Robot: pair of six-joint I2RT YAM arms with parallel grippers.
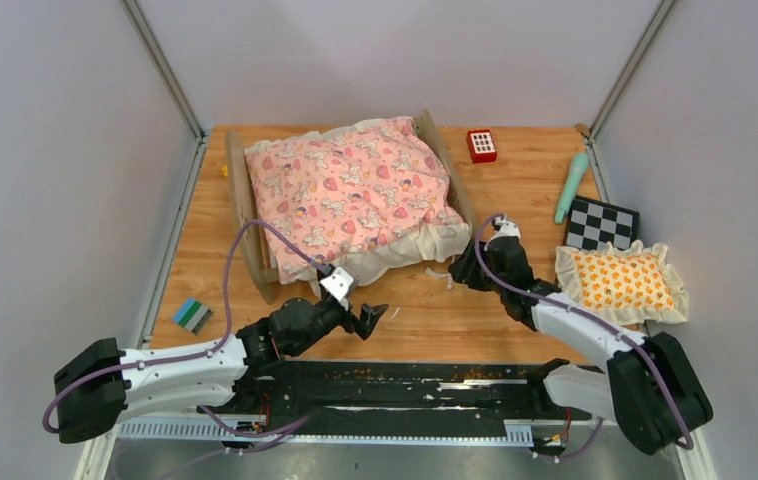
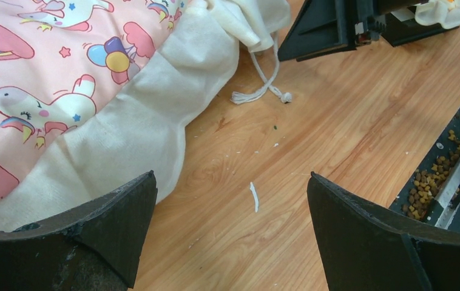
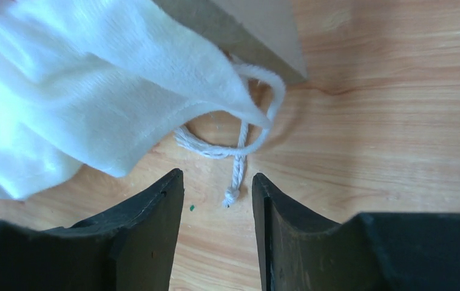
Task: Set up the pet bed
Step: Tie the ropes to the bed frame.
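Pet bed (image 1: pixel 355 190) sits toward the back of the surface, quilt (image 2: pixel 45 91) draped over it. Right claw (image 3: pixel 218 179) is narrowly parted and holding nothing, right at the quilt's tie string (image 3: pixel 238 167) (snag risk!). Left claw (image 2: pixel 232 182) gapes wide beside the ruffle and could drag it off.

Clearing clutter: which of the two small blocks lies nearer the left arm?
The blue-green striped block, near the table's left edge; the red block with white squares lies at the far edge.
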